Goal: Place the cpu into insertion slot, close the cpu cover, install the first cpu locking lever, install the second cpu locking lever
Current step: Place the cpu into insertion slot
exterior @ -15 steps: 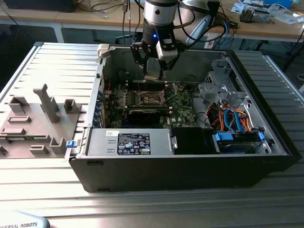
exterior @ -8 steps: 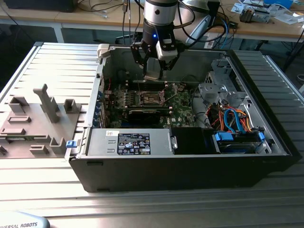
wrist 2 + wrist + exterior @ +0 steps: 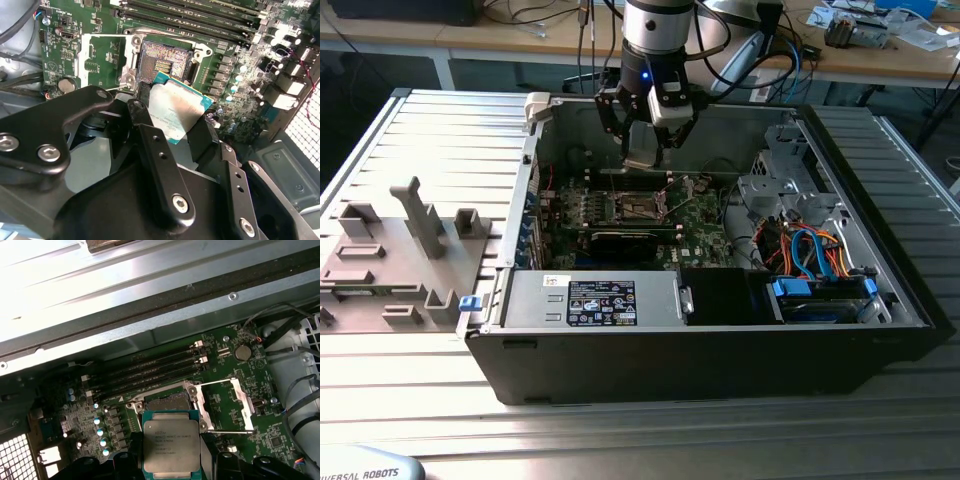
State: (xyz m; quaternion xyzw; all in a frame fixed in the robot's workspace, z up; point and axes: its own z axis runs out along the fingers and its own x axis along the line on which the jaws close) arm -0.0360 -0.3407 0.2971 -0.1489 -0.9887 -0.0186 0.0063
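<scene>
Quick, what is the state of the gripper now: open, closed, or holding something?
Gripper: closed on the cpu, which is not yet in the empty insertion slot.

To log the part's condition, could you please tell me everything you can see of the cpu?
The cpu is a flat square chip with a matte silvery-grey metal lid bearing faint print, and a teal-green substrate showing at its rim. The gripper clamps it by opposite edges, above the open insertion slot, not yet seated.
</scene>
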